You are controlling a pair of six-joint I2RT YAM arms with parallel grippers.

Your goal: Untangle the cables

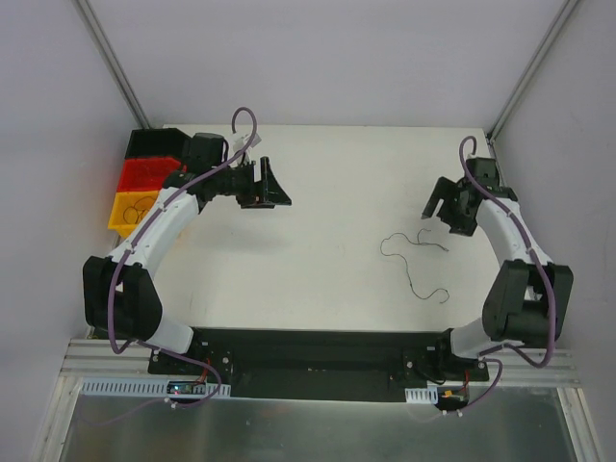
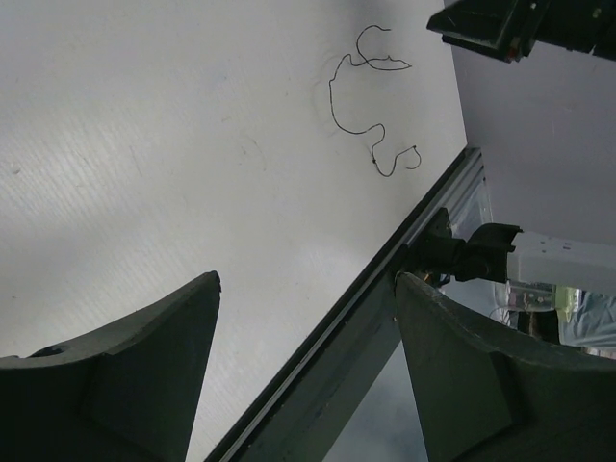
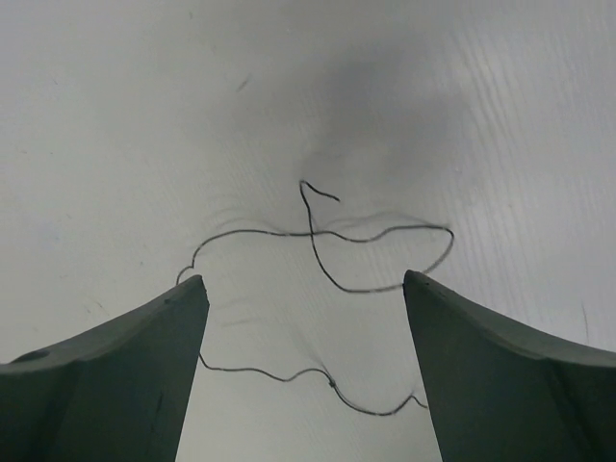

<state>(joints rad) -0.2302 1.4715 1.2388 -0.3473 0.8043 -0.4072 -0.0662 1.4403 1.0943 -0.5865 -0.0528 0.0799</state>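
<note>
Ahead of right arm base, on white table: cables lying loose, well right of centre. Thin dark strands, one loop crossing itself; I count perhaps two strands, view too coarse to confirm. Just beyond them: right gripper poised over cables, jaws wide, gripping nothing; my wrist view frames tangle between both fingers, untouched. Further back, left side: left gripper raised, jaws wide, nothing held. Far left corner: black, red, yellow bins stacked in row.

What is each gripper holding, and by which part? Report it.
Nothing is held. The left gripper and right gripper are both open and empty; the cables lie loose on the table.
</note>
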